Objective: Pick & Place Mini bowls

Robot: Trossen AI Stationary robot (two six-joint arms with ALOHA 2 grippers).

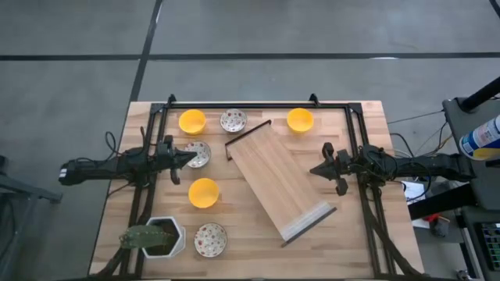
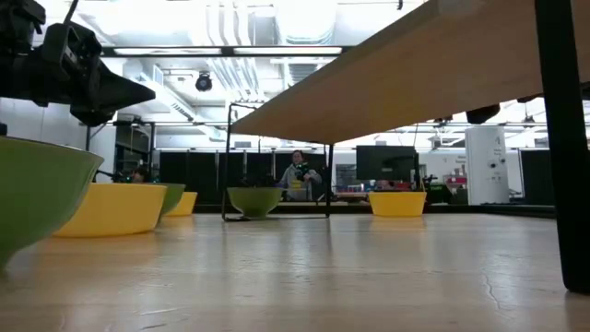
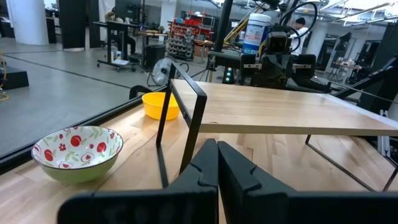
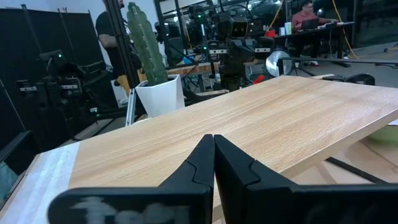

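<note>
Hovering level with fingers pressed together, left hand (image 1: 190,156) and right hand (image 1: 315,169) face inward, empty.

yellow bowls: three plain bright yellow ones, one left of the shelf's far end (image 1: 192,121), one right of it (image 1: 300,119), one left of the shelf's middle (image 1: 204,193)
patterned bowls: white inside with red and dark speckles, at (image 1: 233,120), (image 1: 197,154) and (image 1: 210,239); the outside of one shows green, with red flowers and green leaves inside (image 3: 78,151)
shelf (image 1: 276,181): pale wood board, lighter strip at its near end, black metal legs
table (image 1: 367,242): light wood, black frame
pot (image 1: 168,238): white, holding a green cactus (image 1: 142,236)
grippers: both dark, left (image 1: 190,156) and right (image 1: 313,169)
</note>
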